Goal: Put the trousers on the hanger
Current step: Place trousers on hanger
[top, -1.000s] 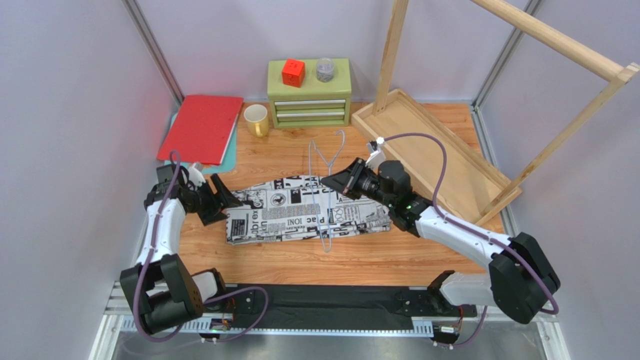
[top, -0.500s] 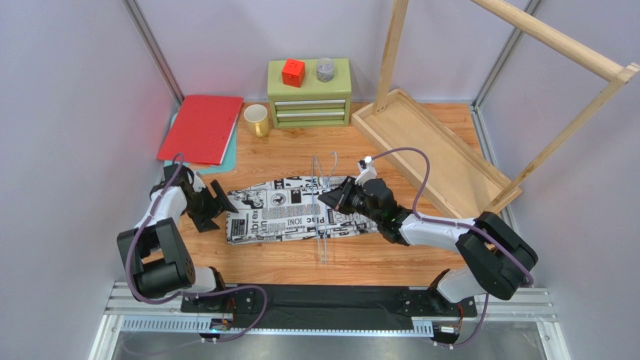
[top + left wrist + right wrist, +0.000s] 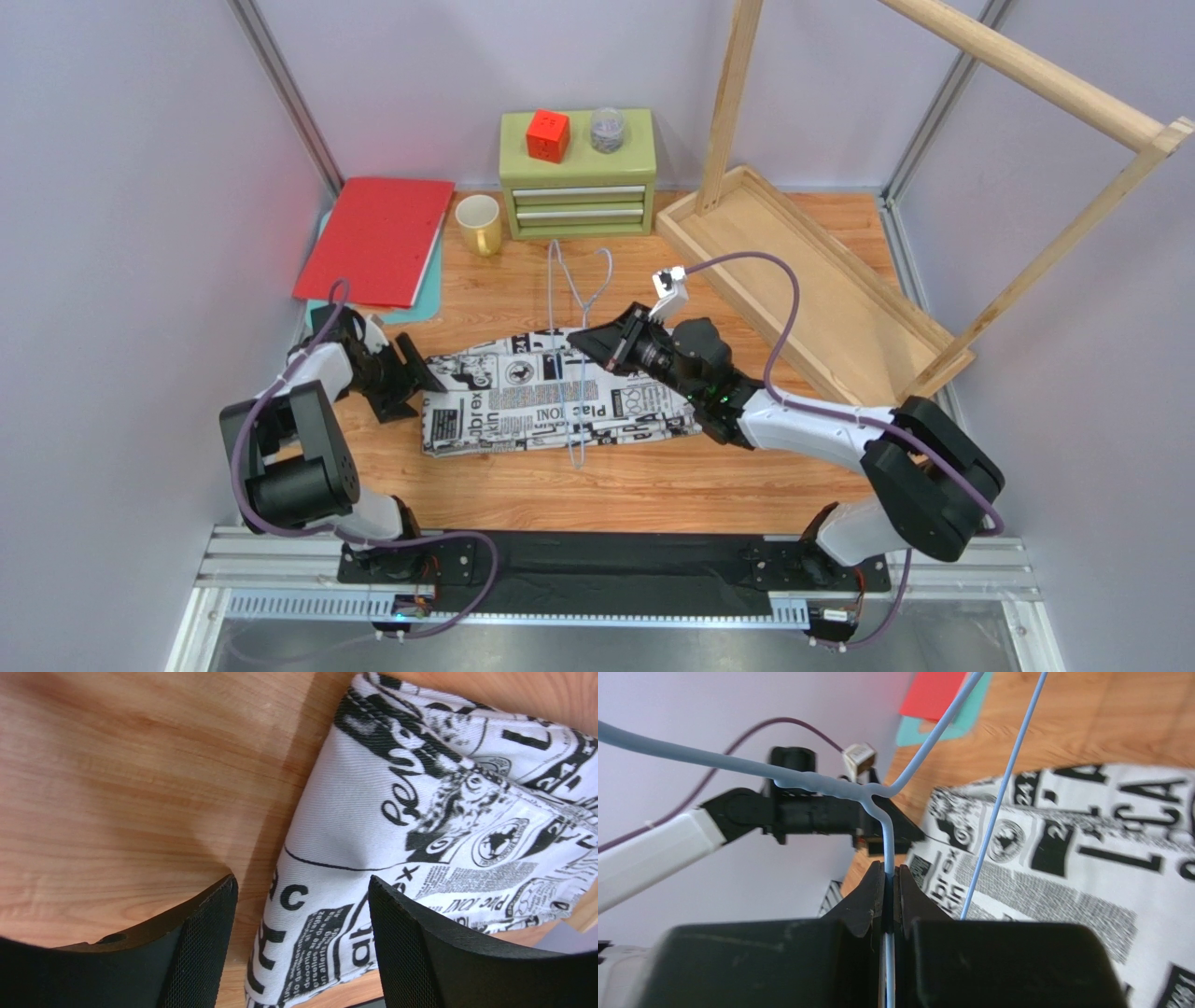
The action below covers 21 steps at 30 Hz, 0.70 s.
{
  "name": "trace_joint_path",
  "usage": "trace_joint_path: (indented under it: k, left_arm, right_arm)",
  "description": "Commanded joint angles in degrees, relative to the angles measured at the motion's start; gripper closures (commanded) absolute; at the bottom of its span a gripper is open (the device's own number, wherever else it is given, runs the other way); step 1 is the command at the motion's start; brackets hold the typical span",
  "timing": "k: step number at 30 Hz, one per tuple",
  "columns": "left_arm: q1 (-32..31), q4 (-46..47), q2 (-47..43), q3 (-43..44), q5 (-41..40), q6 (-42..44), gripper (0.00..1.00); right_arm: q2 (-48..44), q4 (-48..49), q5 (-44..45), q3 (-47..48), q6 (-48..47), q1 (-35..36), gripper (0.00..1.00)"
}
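Gripping: the hanger (image 3: 884, 829) is being pinched at its neck, just under the twist, by the right gripper (image 3: 591, 340); the jaws are being kept shut on the wire.
Left gripper (image 3: 300, 887): the jaws are being held wide apart, low over the table (image 3: 673, 479), with the left end of the trousers (image 3: 547, 403) lying between the two fingers; no cloth is being squeezed yet.
Trousers: lying flat on the table as a long folded strip between the two arms, long axis running left to right.
Hanger: being held tilted up across the strip, long axis running near to far and crossing the cloth at about its middle; two wires are showing over the cloth.
Key relation: the cloth end is lying straight ahead of the left fingers, so the left arm is being judged the nearer one for any lift or feed; the right arm is being kept busy with the wire.
Change from a second ago: the hanger and right gripper are being found further left, with the frame reaching nearer the green drawers (image 3: 577, 175); the left gripper is staying at the cloth end.
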Motion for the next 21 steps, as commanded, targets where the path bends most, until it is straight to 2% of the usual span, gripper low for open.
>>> trace_joint_path:
  k: [1, 6, 12, 14, 17, 18, 19, 21]
  left_arm:
    - [-0.3, 3.3, 1.1, 0.3, 3.0, 0.3, 0.26]
    - [-0.8, 5.1, 1.2, -1.1, 4.6, -0.7, 0.27]
    - [-1.4, 6.5, 2.6, -1.7, 4.1, -0.5, 0.32]
    - [-1.5, 7.3, 3.0, -2.1, 4.3, -0.8, 0.34]
    - [-2.3, 8.0, 4.4, -1.9, 7.4, -1.0, 0.47]
    - [-2.6, 7.9, 4.3, -1.4, 8.7, -0.7, 0.55]
    - [-3.2, 7.9, 3.9, -0.7, 10.4, -0.6, 0.7]
    - [-6.3, 6.3, 1.4, 1.5, 13.4, -0.1, 0.81]
  right_arm:
    - [2.8, 7.5, 4.2, 2.6, -0.3, 1.9, 1.0]
    - [8.7, 8.7, 11.0, -0.5, -3.7, 5.7, 1.0]
    - [17.1, 9.6, 12.3, -0.7, -5.4, 7.4, 1.0]
    - [17.1, 9.9, 11.0, -1.1, -5.0, 7.1, 1.0]
    - [16.0, 7.9, 10.8, -1.8, -3.3, 7.1, 1.0]
    - [15.5, 7.7, 11.1, -2.0, -2.8, 7.2, 1.0]
    - [15.3, 7.7, 11.7, -2.1, -2.8, 7.2, 1.0]
    - [15.0, 7.4, 12.1, -2.1, -3.3, 7.3, 1.0]
